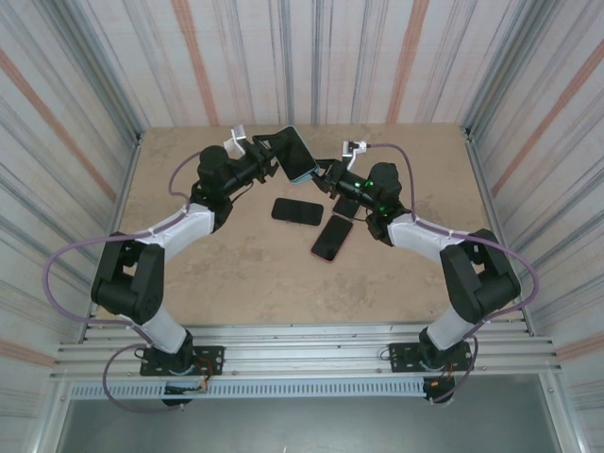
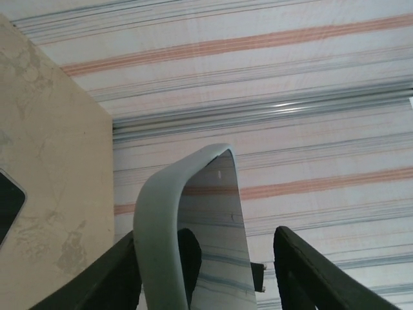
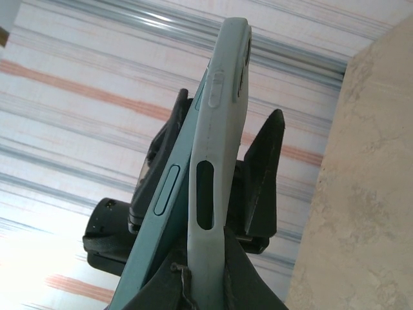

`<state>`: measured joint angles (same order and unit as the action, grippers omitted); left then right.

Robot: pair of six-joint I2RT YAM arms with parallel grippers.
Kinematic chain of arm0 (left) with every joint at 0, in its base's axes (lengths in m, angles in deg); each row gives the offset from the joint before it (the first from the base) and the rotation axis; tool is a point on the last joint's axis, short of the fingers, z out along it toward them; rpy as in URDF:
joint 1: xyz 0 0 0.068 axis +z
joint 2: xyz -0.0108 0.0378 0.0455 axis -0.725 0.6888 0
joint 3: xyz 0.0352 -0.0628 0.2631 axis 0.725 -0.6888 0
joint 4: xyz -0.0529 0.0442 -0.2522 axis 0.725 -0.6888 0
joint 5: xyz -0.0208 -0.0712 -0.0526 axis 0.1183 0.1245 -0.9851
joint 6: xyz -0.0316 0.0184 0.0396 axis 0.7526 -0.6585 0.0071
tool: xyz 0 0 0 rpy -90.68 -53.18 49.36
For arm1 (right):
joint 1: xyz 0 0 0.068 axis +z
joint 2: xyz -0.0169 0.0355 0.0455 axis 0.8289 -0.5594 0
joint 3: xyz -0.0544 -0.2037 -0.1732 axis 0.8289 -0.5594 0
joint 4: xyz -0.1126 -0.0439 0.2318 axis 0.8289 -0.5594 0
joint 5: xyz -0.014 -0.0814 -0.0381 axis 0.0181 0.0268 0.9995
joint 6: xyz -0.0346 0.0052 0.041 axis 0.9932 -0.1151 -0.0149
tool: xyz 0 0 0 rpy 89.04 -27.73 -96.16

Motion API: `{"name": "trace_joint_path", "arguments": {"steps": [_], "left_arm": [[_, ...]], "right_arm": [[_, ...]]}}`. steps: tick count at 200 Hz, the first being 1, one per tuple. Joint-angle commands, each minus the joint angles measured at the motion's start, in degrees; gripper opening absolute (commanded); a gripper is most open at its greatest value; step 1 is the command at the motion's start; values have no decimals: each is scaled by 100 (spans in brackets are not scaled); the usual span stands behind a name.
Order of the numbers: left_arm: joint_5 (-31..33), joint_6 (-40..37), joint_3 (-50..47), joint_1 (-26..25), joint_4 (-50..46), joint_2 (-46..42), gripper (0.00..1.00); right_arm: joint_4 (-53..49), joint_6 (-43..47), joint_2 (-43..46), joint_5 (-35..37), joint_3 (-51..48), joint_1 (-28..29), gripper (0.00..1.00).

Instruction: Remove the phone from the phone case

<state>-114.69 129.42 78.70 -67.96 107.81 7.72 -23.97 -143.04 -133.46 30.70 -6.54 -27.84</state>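
Clamped on the lower edge of the phone case (image 3: 216,161) with the right tool (image 3: 197,287). Straddled at the far end by the left tool (image 2: 216,278), spread open, against one finger, clear of the other. Held aloft over the counter's (image 1: 236,274) far middle, with the phone (image 3: 164,200) angled out of the case along one side. Beneath, three other phones (image 1: 297,210) lying flat.

The near half of your table (image 1: 255,283) is bare and easy to cross. Toward the far middle, the left gripper (image 1: 272,162) and right gripper (image 1: 321,173) crowd around the raised phone case (image 1: 294,154). A dark phone (image 1: 297,210) and two others lie flat just nearer you, and walls (image 1: 75,123) box three sides.
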Motion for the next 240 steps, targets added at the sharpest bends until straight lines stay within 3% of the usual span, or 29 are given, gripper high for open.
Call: {"name": "trace_joint_path", "arguments": {"steps": [1,23,66,130,240], "left_arm": [[-85,-275,65,34,-263,-207,68],[-57,-379,-34,40,-491,-372,73],[144,-297,-525,-105,-814,-927,74],[1092,-32,-1047,-762,-1197,-1884,67],[1220,398,-417,-1162,-1033,-1160,54]], "right_arm": [[432,-52,-46,53,253,-36,10],[436,34,-79,157,316,-80,10],[491,303,-180,659,366,-146,12],[534,601,-377,1234,476,-92,9],[511,1017,-396,1512,503,192,9]]}}
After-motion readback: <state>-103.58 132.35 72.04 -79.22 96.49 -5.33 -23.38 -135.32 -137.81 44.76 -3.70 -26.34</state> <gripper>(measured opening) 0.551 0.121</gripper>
